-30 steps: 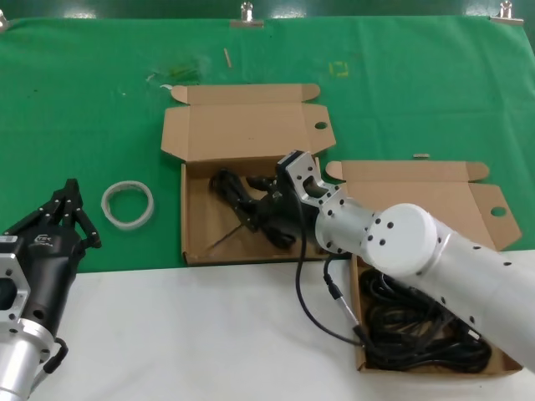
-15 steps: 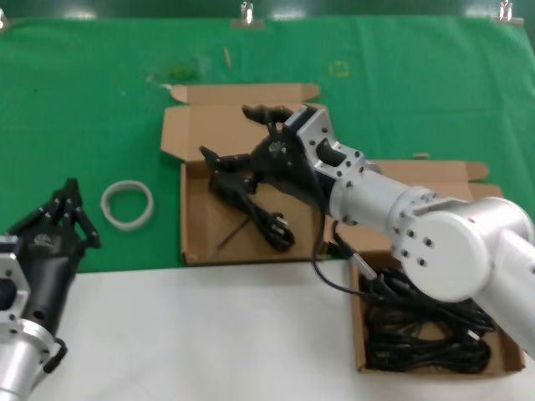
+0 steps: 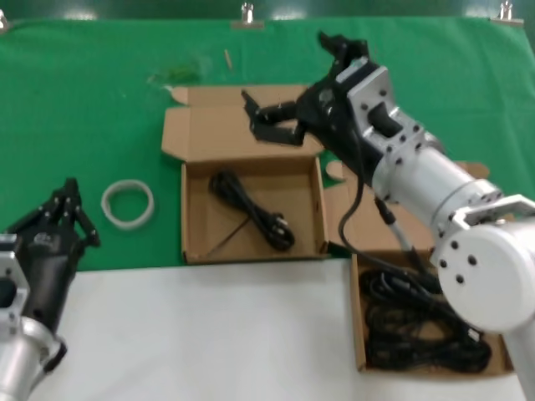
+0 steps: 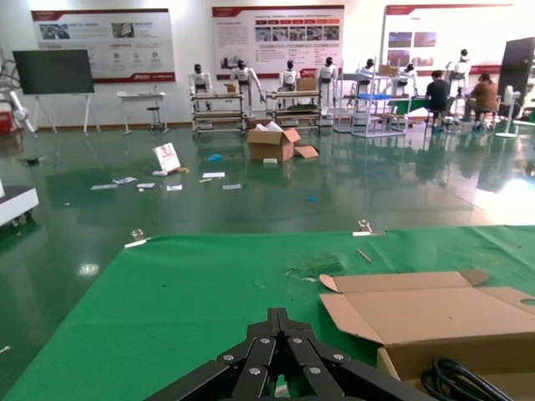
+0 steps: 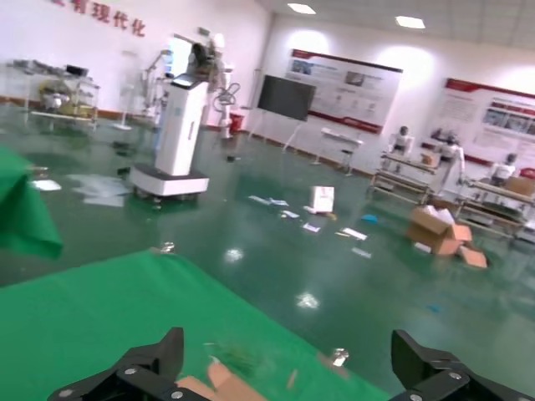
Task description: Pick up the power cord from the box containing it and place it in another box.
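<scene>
Above the plain-lidded box [image 3: 313, 205], the right claw [image 3: 301, 88] hangs spread wide and empty. The power cord [image 3: 251, 209] lies in that tray, untouched by the claw. The claw has risen away from the cord. The left claw [image 3: 63, 213], pressed together, waits low beside the worktop [image 3: 209, 334].

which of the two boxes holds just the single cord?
The squarish box on the green cloth, left of the other: one thin power cord lies in it. The wide box by the right arm holds a big tangle of cords.
</scene>
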Action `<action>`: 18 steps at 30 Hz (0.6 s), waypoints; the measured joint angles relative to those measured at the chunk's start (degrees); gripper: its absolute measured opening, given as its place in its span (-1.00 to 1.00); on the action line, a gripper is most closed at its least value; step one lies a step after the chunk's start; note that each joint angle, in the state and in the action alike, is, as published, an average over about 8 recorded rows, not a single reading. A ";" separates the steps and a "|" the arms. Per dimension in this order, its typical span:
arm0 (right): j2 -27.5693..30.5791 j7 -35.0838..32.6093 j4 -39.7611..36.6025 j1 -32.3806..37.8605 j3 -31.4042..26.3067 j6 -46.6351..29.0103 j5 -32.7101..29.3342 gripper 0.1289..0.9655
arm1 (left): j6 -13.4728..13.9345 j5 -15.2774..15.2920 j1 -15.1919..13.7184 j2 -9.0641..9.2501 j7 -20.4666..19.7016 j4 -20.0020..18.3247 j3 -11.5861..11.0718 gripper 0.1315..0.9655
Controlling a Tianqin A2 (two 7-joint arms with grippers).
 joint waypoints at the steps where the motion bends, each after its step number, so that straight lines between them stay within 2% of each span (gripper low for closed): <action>1: -0.26 -0.36 0.08 -0.29 0.41 -0.01 0.11 0.58 | 0.00 0.00 0.00 0.00 0.00 0.00 0.00 -0.98; 5: 0.60 -2.03 -0.46 -1.02 0.30 1.68 3.52 0.76 | 0.00 0.00 0.00 0.00 0.00 0.00 0.00 -0.95; 9: 1.08 -4.40 -0.78 -2.25 0.86 3.21 6.85 0.76 | 0.00 0.00 0.00 0.00 0.00 0.00 0.00 -0.94; 12: 1.37 -6.38 -0.99 -3.30 1.42 4.38 9.44 0.83 | 0.00 0.00 0.00 0.00 0.00 0.00 0.00 -0.94; 18: 1.97 -10.54 -1.43 -5.49 2.61 6.81 14.87 0.96 | 0.00 -0.01 0.00 0.00 0.00 0.00 0.00 -0.79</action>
